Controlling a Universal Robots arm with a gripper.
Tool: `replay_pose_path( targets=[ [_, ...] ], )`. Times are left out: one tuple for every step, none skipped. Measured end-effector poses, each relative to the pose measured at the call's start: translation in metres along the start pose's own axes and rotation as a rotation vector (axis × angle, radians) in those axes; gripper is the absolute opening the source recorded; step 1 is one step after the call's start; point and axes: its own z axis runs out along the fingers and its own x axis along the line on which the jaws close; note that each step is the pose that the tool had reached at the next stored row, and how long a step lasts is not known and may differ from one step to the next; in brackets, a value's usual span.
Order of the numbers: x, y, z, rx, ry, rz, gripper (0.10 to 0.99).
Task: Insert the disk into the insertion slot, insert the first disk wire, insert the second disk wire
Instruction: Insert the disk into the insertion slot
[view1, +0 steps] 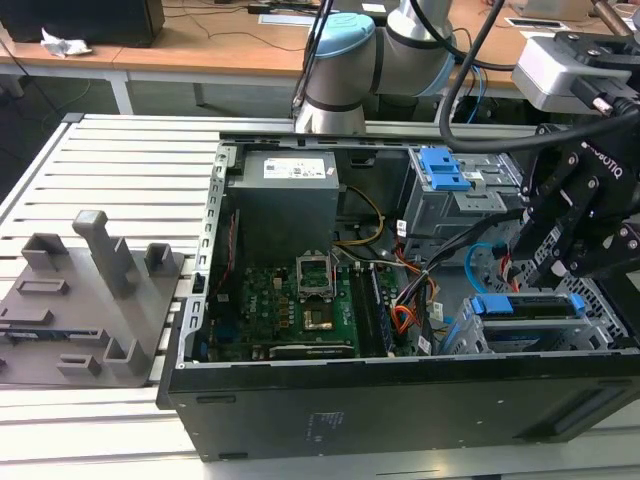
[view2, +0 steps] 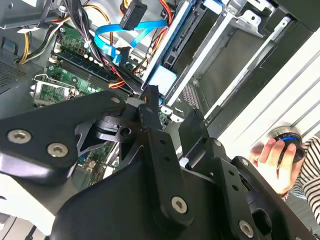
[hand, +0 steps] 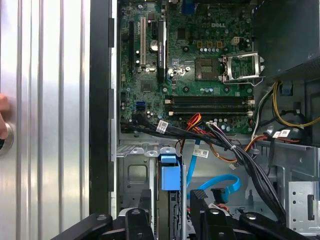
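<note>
The disk (view1: 525, 306), silver in a blue carrier, lies inside the insertion slot (view1: 462, 335), the low grey cage at the case's corner on the exterior view's right. Its blue end (hand: 169, 172) also faces me in the second wrist view (view2: 162, 77). My gripper (view1: 540, 275) hangs just above that end, open, with nothing between the fingers (hand: 200, 200). The second disk wire (hand: 220, 182), a light-blue loop (view2: 120, 37), hangs loose beside the slot with its dark plug free. The first disk wire (hand: 191, 121), orange, red and black strands, runs over the board edge.
A taller grey bay with a blue latch (view1: 445, 170) stands behind the slot. Black cable bundles (hand: 250, 165) cross near the cage. The motherboard (view1: 300, 300) fills the case's middle. A grey fixture (view1: 90, 300) sits on the slatted table. A person's hand (view2: 275, 155) rests outside the case.
</note>
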Motion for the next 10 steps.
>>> replay_pose_path(
  targets=[
    [0.0000, 0.0000, 0.0000, 0.000, 0.0000, 0.000, 0.439],
    [0.0000, 0.0000, 0.0000, 0.000, 0.0000, 0.000, 0.439],
    [0.0000, 0.0000, 0.0000, 0.000, 0.0000, 0.000, 0.424],
    [0.0000, 0.0000, 0.0000, 0.000, 0.0001, 0.000, 0.424],
    [0.0000, 0.0000, 0.0000, 0.000, 0.0000, 0.000, 0.361],
    [0.0000, 0.0000, 0.0000, 0.000, 0.0001, 0.000, 0.294],
    [0.0000, 0.0000, 0.0000, 0.000, 0.0001, 0.000, 0.235],
    [0.0000, 0.0000, 0.0001, 0.000, 0.0000, 0.000, 0.114],
    [0.0000, 0.0000, 0.0001, 0.000, 0.0000, 0.000, 0.106],
    [0.0000, 0.0000, 0.0001, 0.000, 0.0000, 0.000, 0.106]
  ],
)
